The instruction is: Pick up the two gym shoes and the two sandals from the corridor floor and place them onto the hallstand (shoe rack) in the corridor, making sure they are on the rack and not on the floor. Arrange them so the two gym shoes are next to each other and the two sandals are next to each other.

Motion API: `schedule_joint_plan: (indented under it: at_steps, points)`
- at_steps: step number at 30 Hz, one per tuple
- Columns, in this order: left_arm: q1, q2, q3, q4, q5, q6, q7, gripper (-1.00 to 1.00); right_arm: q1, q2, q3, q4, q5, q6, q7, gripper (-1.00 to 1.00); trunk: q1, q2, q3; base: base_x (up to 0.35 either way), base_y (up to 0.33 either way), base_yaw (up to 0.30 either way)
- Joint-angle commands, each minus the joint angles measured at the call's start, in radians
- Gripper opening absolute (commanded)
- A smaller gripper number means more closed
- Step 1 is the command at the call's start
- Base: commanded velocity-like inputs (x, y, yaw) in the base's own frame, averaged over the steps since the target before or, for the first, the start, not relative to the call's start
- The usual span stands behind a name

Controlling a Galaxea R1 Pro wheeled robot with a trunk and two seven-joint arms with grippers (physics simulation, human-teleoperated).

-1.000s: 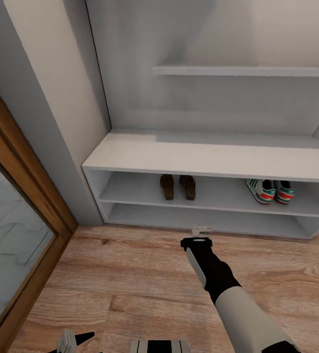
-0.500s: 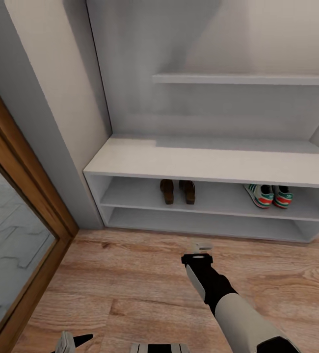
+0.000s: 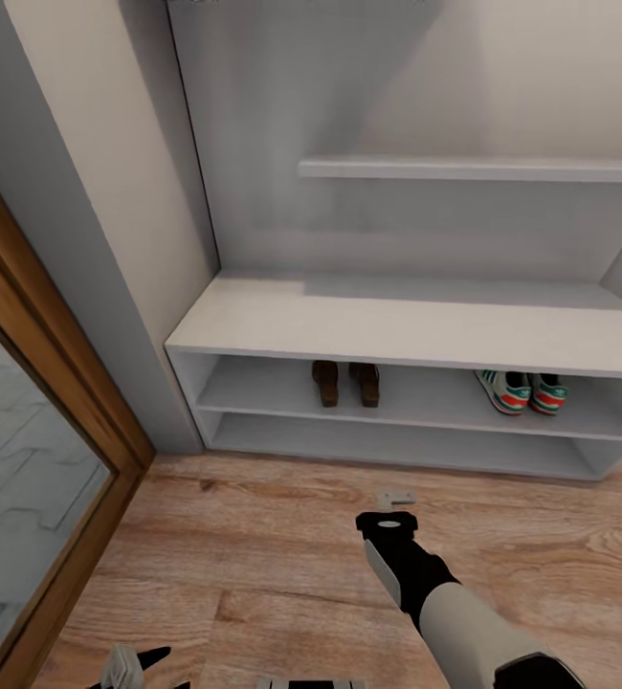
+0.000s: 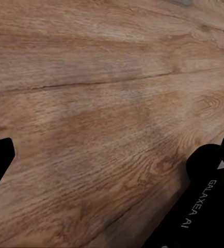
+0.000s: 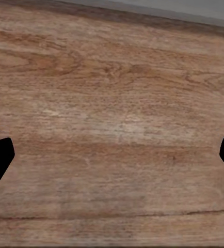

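Note:
The pale grey hallstand [image 3: 397,325] stands against the wall ahead. In its upper shelf slot the two brown sandals [image 3: 346,383] lie side by side, left of centre. The two gym shoes [image 3: 524,391], white with green stripes and red accents, sit together further right in the same slot. My right gripper [image 3: 395,499] hovers over the corridor floor [image 3: 254,545] in front of the rack, pointing at it. In the right wrist view it is open [image 5: 112,160] with bare planks between its fingers. My left gripper [image 3: 137,663] is low at the near left, open [image 4: 112,160] over bare floor.
A wood-framed door with a glass panel [image 3: 33,459] runs along the left. A grey wall corner [image 3: 129,316] stands between it and the rack. A narrow upper shelf [image 3: 474,169] juts out above the rack's top. The lower slot [image 3: 397,442] holds nothing.
The whole picture has slid down a little, so the camera has moved and the rack looks slightly farther. The shoes stay in place. My right gripper sits a little nearer to me.

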Motion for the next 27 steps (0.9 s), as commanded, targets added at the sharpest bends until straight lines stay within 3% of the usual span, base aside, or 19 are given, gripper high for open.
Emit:
schedule_joint_plan:
  at_steps: [1,4,5,9,10,14,16,18,19,27]
  points:
    - [-0.001,0.000,0.003,0.001,0.000,-0.007,0.005,1.00,-0.001,0.000,0.006,0.009,-0.010,-0.007,-0.008,1.00,-0.004,0.007,0.002,0.000,0.000,0.000]
    - [-0.001,0.000,0.005,0.001,-0.002,-0.009,0.024,1.00,-0.001,0.000,0.006,0.042,-0.007,-0.048,-0.008,1.00,-0.016,0.028,0.012,0.000,0.000,0.000]
    - [-0.001,0.000,0.007,0.001,-0.004,-0.018,0.054,1.00,-0.001,0.000,0.007,0.121,0.000,-0.136,-0.008,1.00,-0.019,0.035,0.015,0.000,0.000,0.000]
    - [-0.002,0.000,0.008,0.002,-0.004,-0.031,0.093,1.00,-0.001,0.000,0.007,0.189,0.018,-0.217,-0.008,1.00,-0.035,0.063,0.028,0.000,0.000,0.000]
    - [-0.001,0.000,0.008,0.003,-0.005,-0.036,0.130,1.00,0.000,-0.001,0.008,0.230,0.036,-0.266,-0.008,1.00,-0.039,0.070,0.031,0.000,0.000,0.000]
    - [0.000,-0.001,0.008,0.012,-0.006,-0.043,0.207,1.00,0.008,-0.038,0.008,0.306,0.069,-0.353,-0.008,1.00,-0.054,0.098,0.043,0.000,0.000,0.000]
    - [0.001,-0.002,0.008,0.040,-0.004,-0.047,0.286,1.00,0.043,-0.083,0.008,0.348,0.090,-0.435,-0.003,1.00,-0.062,0.112,0.049,0.000,0.000,0.000]
    - [0.001,-0.003,0.008,0.053,-0.002,-0.050,0.316,1.00,0.063,-0.099,0.008,0.356,0.094,-0.463,0.012,1.00,-0.069,0.126,0.056,0.000,0.000,0.000]
    - [0.001,-0.005,0.008,0.070,-0.001,-0.059,0.363,1.00,0.094,-0.124,0.008,0.362,0.098,-0.499,0.063,1.00,-0.073,0.133,0.059,0.000,0.000,0.000]
    - [0.002,-0.014,0.009,0.145,0.004,-0.124,0.534,1.00,0.190,-0.217,0.007,0.367,0.098,-0.574,0.384,1.00,-0.104,0.189,0.084,0.000,0.000,0.000]
